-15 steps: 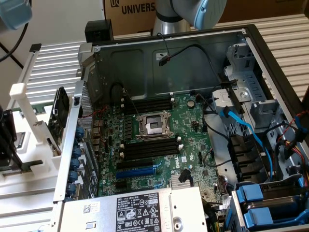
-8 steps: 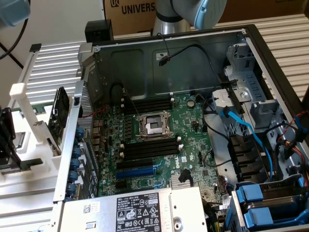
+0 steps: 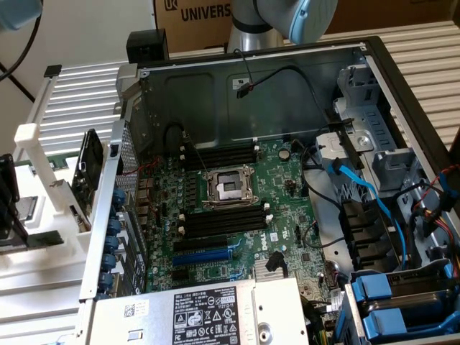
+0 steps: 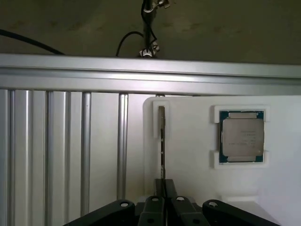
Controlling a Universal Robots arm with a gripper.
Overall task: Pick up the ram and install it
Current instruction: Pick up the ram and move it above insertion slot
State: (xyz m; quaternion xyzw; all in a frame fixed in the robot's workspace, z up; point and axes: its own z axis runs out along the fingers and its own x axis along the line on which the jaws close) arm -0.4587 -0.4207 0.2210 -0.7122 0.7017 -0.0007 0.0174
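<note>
**Wrist view.** I see the ram (image 4: 161, 136) edge-on, as a thin dark-and-green strip. It stands in a narrow slot of the white holder (image 4: 188, 155), and its near end runs straight in between the fingers of the tool (image 4: 162, 184). The two black fingers (image 4: 170, 188) lie close together with one on each flat face of the stick, so I read the tool as clamped on the ram. The stick is seated in its slot, and its far end sits in the slot's raised white collar.

A processor (image 4: 242, 136) lies flat in its own square pocket of the same holder, well to one side of the ram and apart from the tool. Beyond the holder an aluminium rail (image 4: 141, 73) crosses the picture. Ribbed metal slats of the counter (image 4: 47, 150) run beside the holder, and a black cable (image 4: 127, 40) loops behind the rail.

**Exterior view.** A grey-and-blue joint of the arm (image 3: 280, 18) sits above the back wall of the open computer case (image 3: 251, 86). The motherboard (image 3: 287, 187) lies flat inside the case, with its long black memory slots (image 3: 219, 154) on either side of the processor socket (image 3: 230, 188). The white holder lies outside the case, on the exterior view's left.
</note>
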